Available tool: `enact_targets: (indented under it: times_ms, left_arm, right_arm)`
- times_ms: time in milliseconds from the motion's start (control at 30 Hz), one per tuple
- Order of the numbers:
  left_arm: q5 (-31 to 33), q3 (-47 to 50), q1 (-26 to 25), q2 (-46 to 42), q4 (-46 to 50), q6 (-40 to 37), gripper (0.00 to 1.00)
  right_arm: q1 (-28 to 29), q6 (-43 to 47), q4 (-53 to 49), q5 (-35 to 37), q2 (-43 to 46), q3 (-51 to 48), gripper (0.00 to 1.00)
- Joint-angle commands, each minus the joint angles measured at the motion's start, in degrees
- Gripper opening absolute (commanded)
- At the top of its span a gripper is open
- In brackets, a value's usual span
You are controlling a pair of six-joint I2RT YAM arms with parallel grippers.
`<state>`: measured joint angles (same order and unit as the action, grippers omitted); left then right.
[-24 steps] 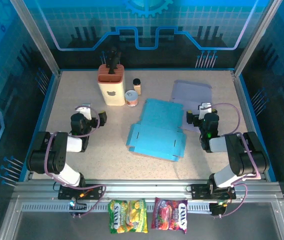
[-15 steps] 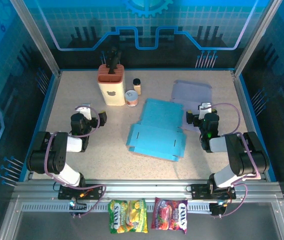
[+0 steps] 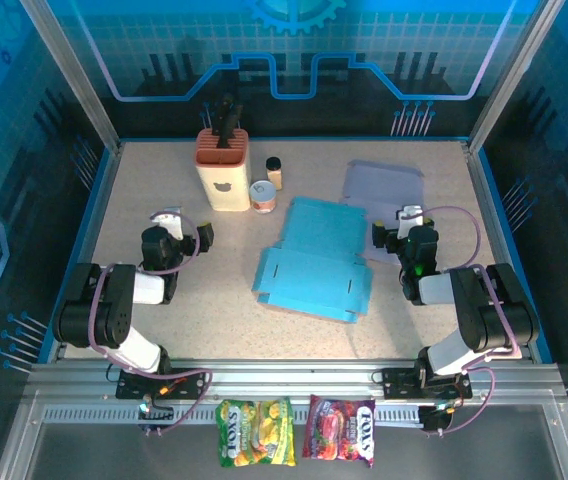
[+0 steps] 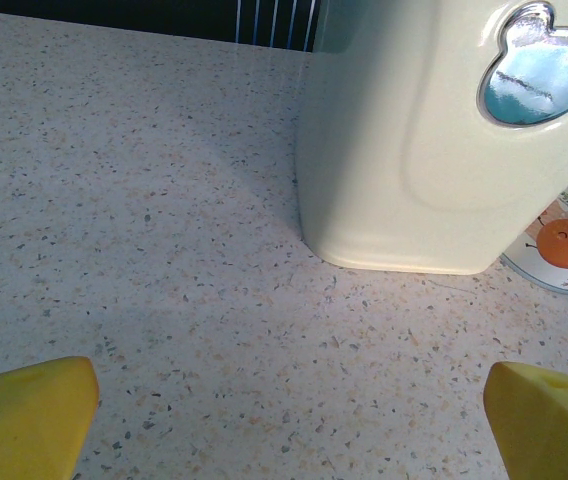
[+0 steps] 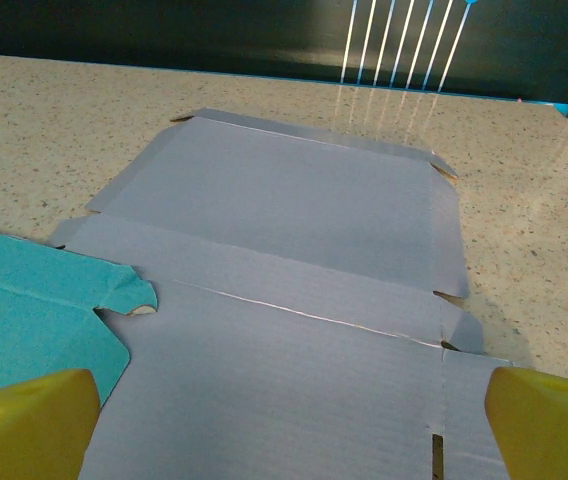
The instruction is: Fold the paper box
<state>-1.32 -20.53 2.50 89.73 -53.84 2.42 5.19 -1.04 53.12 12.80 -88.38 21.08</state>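
Note:
A flat, unfolded teal paper box (image 3: 314, 262) lies in the middle of the table, its corner also at the left of the right wrist view (image 5: 24, 320). A second flat blank, lavender (image 3: 384, 185), lies behind and to its right, partly under the teal one. My right gripper (image 3: 399, 227) rests low just right of the teal sheet, open, its yellow fingertips (image 5: 549, 420) wide apart over the lavender blank (image 5: 284, 300). My left gripper (image 3: 182, 228) sits left of the teal sheet, open over bare table (image 4: 289, 400), nothing between its fingertips (image 4: 24, 415).
A cream knife block (image 3: 223, 170) stands at the back left, close ahead of the left gripper (image 4: 434, 150). Beside it are a small can (image 3: 262, 196) and a little brown bottle (image 3: 274, 172). Two snack bags (image 3: 255, 432) lie on the near rail.

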Motion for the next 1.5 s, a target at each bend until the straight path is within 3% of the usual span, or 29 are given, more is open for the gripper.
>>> enact_targets:
  times_ms: [0,67,133,300,333,400,433,467,500,533,567,600,633,667,733,833,1000,1100,1133,1333,1467]
  left_arm:
    - [2.2,1.0,-0.2,-1.0,-3.3,-0.3,0.99]
    - [6.4,3.4,-0.9,-3.4,-5.7,-0.1,0.99]
    - [11.9,5.0,-3.3,-8.2,-4.6,-1.3,0.99]
    - [18.9,0.2,-9.5,-25.3,12.9,-1.3,0.99]
    - [21.0,-2.6,-11.8,-27.7,17.4,-1.4,0.99]
    - [28.6,-9.6,-16.2,-29.9,26.6,4.0,0.99]
    - [30.7,-15.0,-16.8,-30.1,36.1,12.3,0.99]
    - [27.8,-20.5,-16.4,-30.1,48.8,22.8,0.99]
    - [25.0,-27.3,-16.2,-29.4,64.5,34.0,0.99]
    - [25.5,-31.0,-16.2,-27.9,74.0,45.3,0.99]
    - [23.2,-31.6,-15.7,-26.8,75.8,52.4,0.99]
    - [14.3,-29.9,-14.4,-25.2,70.4,53.8,0.99]
    - [7.9,-29.1,-14.0,-23.3,67.1,55.5,0.98]
    - [3.8,-30.0,-15.0,-20.9,67.8,57.6,0.92]
    - [2.6,-34.0,-19.5,-17.8,74.4,59.4,0.88]
    - [6.8,-34.6,-28.8,-19.8,81.8,65.3,0.84]
    - [17.7,-23.3,-48.9,-27.1,83.5,87.9,0.73]
    - [25.5,-18.7,-61.9,-26.4,78.2,102.1,0.71]
    - [27.2,-18.1,-64.7,-24.7,74.6,103.4,0.72]
    - [28.4,-16.2,-68.6,-10.4,52.7,108.7,0.70]
    - [28.3,-13.8,-68.0,-6.4,45.8,109.0,0.66]
  right_arm:
    - [-0.6,-0.1,1.8,-1.2,0.0,-0.1,1.00]
    - [0.3,1.2,2.9,-0.8,2.2,-1.5,1.00]
    - [3.5,3.4,2.9,4.5,6.3,-3.0,1.00]
    - [13.3,9.5,0.0,19.0,21.5,-1.9,1.00]
    - [15.3,10.2,-5.1,21.1,25.7,1.6,1.00]
    - [18.7,7.5,-22.7,24.6,31.2,12.8,1.00]
    - [20.0,-1.4,-38.2,26.9,32.5,22.6,1.00]
    - [19.8,-13.6,-54.1,28.3,32.3,31.3,1.00]
    - [18.4,-27.2,-71.3,26.0,31.2,39.9,1.00]
    - [16.2,-39.8,-85.3,21.3,30.1,46.6,1.00]
    - [14.7,-50.0,-94.7,18.0,29.5,49.5,1.00]
    - [10.6,-53.7,-99.8,8.1,29.7,51.1,1.00]
    - [8.0,-50.9,-97.7,-1.2,30.3,50.6,1.00]
    - [7.8,-50.5,-98.5,-6.2,30.6,51.1,1.00]
    - [13.3,-53.0,-109.3,-0.2,29.8,56.1,1.00]
    - [21.2,-54.2,-117.2,2.6,28.5,57.9,0.97]
    - [24.8,-55.4,-111.3,-10.1,31.2,46.7,0.86]
    - [26.2,-54.7,-108.8,-16.7,32.7,40.9,0.84]
    - [26.3,-54.1,-108.2,-18.6,33.4,39.5,0.83]
    - [26.4,-53.4,-105.0,-20.6,40.0,31.4,0.84]
    - [26.6,-58.8,-100.1,-19.9,44.1,24.9,0.84]
